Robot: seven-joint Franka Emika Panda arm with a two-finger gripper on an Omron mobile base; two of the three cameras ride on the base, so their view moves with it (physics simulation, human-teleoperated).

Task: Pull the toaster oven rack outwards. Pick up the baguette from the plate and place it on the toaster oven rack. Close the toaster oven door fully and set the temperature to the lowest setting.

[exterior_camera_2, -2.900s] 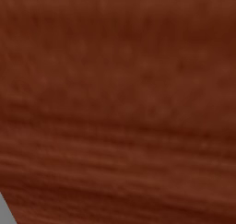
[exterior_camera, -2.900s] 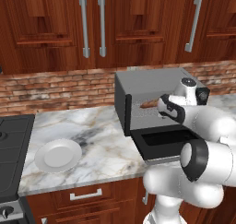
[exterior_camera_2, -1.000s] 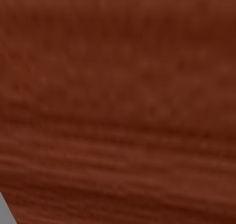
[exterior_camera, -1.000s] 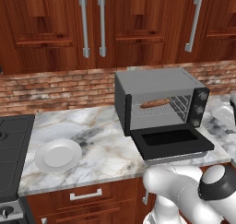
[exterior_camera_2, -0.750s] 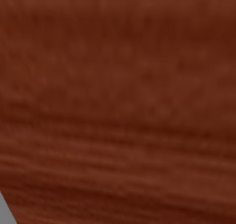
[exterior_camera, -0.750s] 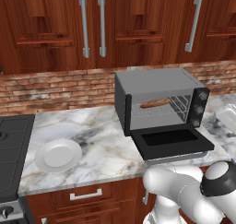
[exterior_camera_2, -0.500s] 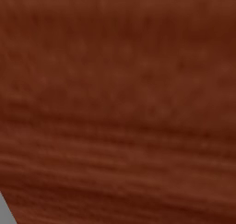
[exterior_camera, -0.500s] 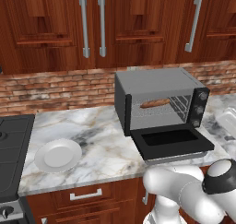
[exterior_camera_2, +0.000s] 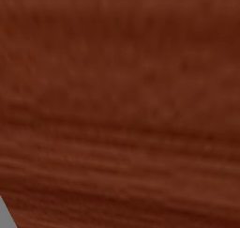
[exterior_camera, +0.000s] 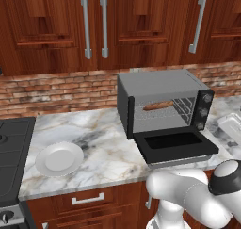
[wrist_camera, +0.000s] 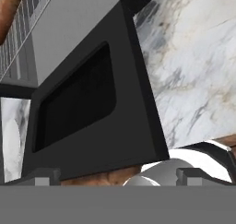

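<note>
You have the toaster oven [exterior_camera: 162,101] standing right of centre in the left base view, on the marble counter [exterior_camera: 103,152]. The toaster oven door [exterior_camera: 175,145] hangs open, folded down flat in front of the cavity and reaching out toward the counter's front edge. Inside, the baguette [exterior_camera: 158,105] lies across the toaster oven rack [exterior_camera: 164,114], in the upper part of the opening. The plate [exterior_camera: 59,159] sits bare at the lower left of that view, well apart from the oven.

In the hand view, your claw [wrist_camera: 117,177] looks onto the open door's dark window from close by, with the two fingertips at the bottom edge set wide apart and nothing between them. The rack wires and one end of the baguette show in the upper left corner of that view.
</note>
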